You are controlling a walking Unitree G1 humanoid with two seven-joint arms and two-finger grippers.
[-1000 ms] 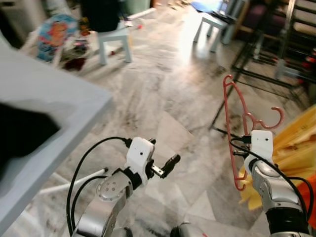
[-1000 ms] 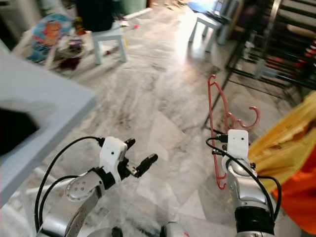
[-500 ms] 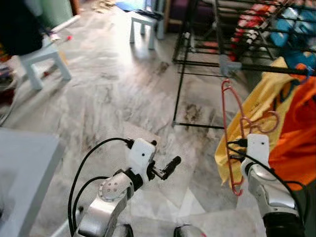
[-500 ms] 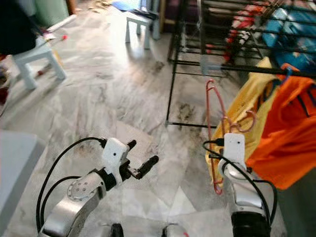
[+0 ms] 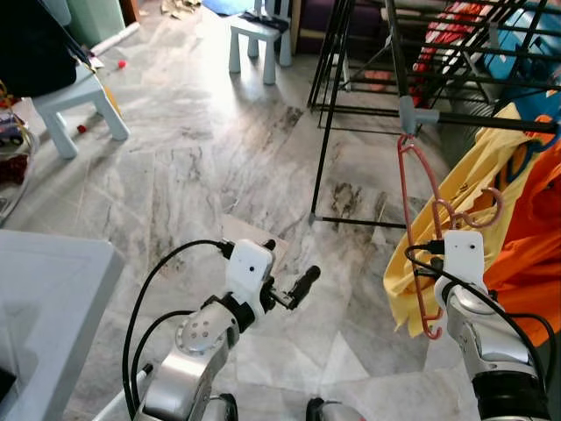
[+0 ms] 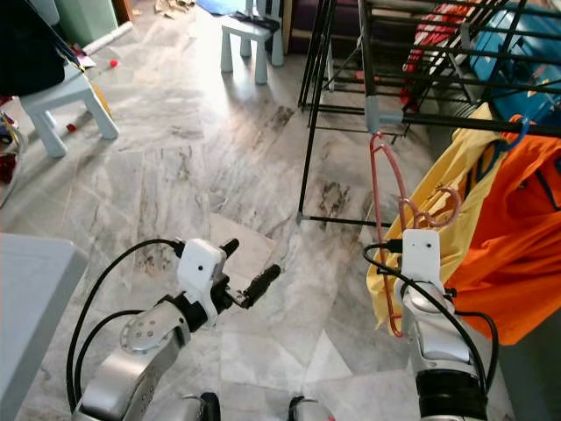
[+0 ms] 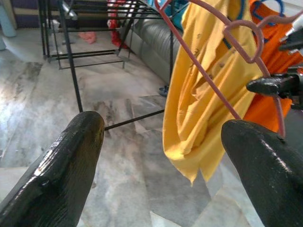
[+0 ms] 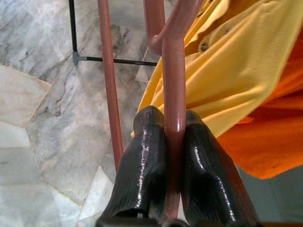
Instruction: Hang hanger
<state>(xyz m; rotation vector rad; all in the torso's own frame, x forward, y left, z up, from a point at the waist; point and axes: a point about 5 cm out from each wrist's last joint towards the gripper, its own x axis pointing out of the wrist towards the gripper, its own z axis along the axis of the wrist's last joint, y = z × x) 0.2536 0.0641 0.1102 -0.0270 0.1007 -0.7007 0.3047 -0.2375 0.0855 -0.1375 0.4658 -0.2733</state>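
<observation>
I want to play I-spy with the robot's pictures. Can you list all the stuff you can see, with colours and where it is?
hanger: one, pink, held up by the right gripper near the rack.
drying rack: one, black, ahead on the right.
yellow garment: one, hanging on the rack behind the hanger.
orange garment: one, hanging beside the yellow one.
stools: two, pale, far ahead and far left.
table: one, pale grey, near left.
floor: grey marble tiles.
left gripper: black fingers open, holding nothing.
right gripper: black fingers shut on the hanger.

pink hanger (image 5: 417, 198), yellow shirt (image 5: 456, 193), orange garment (image 5: 530, 237), grey-veined marble floor (image 5: 202, 167)
</observation>
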